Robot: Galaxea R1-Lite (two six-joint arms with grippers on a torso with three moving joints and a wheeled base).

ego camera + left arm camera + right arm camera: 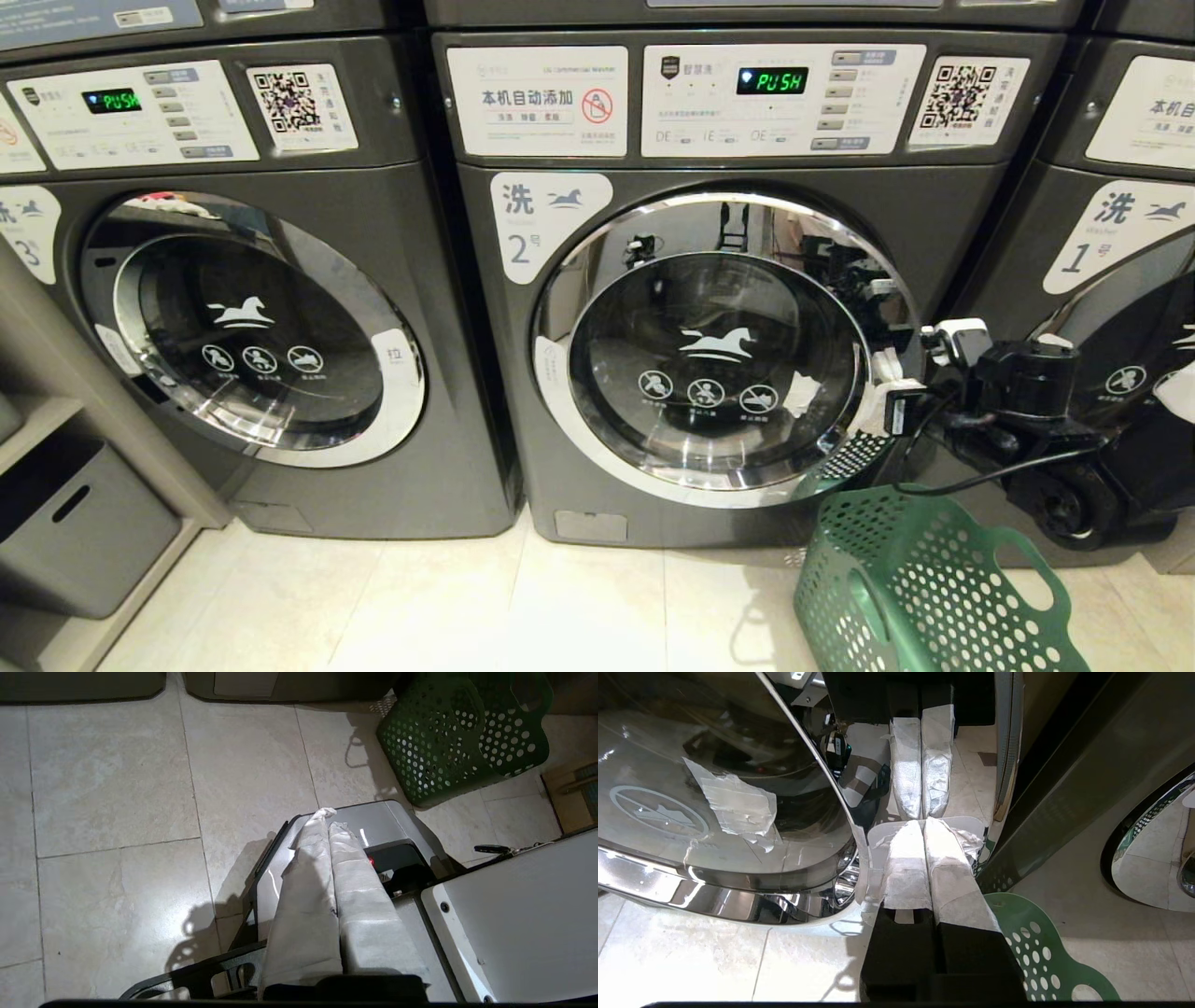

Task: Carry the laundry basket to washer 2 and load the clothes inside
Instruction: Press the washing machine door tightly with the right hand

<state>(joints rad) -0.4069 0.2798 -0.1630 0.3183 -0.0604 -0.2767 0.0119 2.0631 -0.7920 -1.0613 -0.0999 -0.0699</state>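
Note:
Washer 2 fills the middle of the head view, its round chrome-rimmed door slightly ajar. My right gripper is shut, and its taped fingertips touch the white pull tab on the door's right rim. The green laundry basket stands on the floor just below that arm, in front of the washer's lower right corner. Its rim shows under the right wrist. The clothes do not show in any view. My left gripper is shut on nothing, pointing down over my own base, with the basket further ahead.
Washer 3 stands to the left and washer 1 to the right, both doors closed. A grey bin sits in a shelf at the far left. Pale floor tiles lie in front of the machines.

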